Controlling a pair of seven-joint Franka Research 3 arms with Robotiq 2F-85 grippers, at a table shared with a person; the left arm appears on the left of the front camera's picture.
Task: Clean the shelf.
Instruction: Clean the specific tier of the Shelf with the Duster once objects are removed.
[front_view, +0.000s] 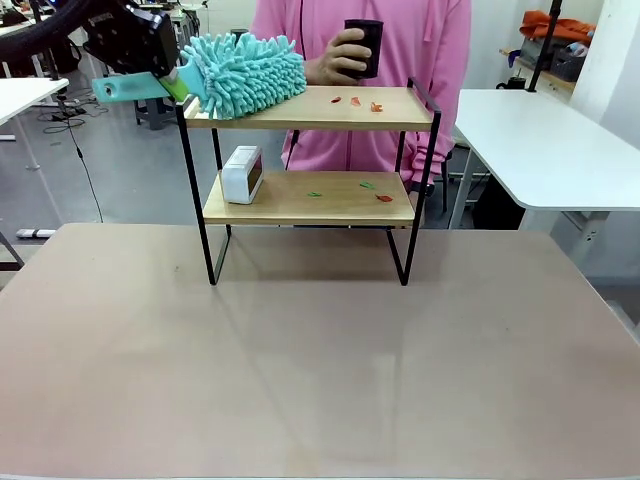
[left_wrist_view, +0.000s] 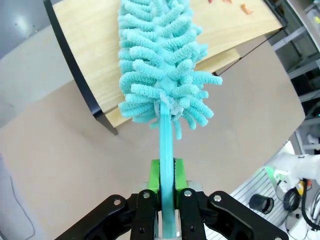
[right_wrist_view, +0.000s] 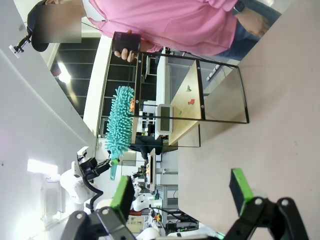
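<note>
The shelf (front_view: 310, 122) is a two-tier rack of light wooden boards in a black frame, standing mid-table. My left gripper (front_view: 172, 84) is shut on the handle of a teal fluffy duster (front_view: 245, 72), whose head lies on the left end of the top board. In the left wrist view the green pads (left_wrist_view: 154, 175) pinch the duster (left_wrist_view: 162, 60) handle above the shelf (left_wrist_view: 95, 75). Small red and orange scraps (front_view: 356, 102) lie on the top board and others (front_view: 372, 190) on the lower one. My right gripper (right_wrist_view: 182, 190) is open, away from the shelf (right_wrist_view: 192, 95).
A person in pink stands behind the shelf holding a black cup (front_view: 364, 47) above the top board's right part. A small white device (front_view: 242, 174) sits on the lower board at left. White tables (front_view: 545, 140) stand right and left. The tan tabletop (front_view: 320, 360) lies in front.
</note>
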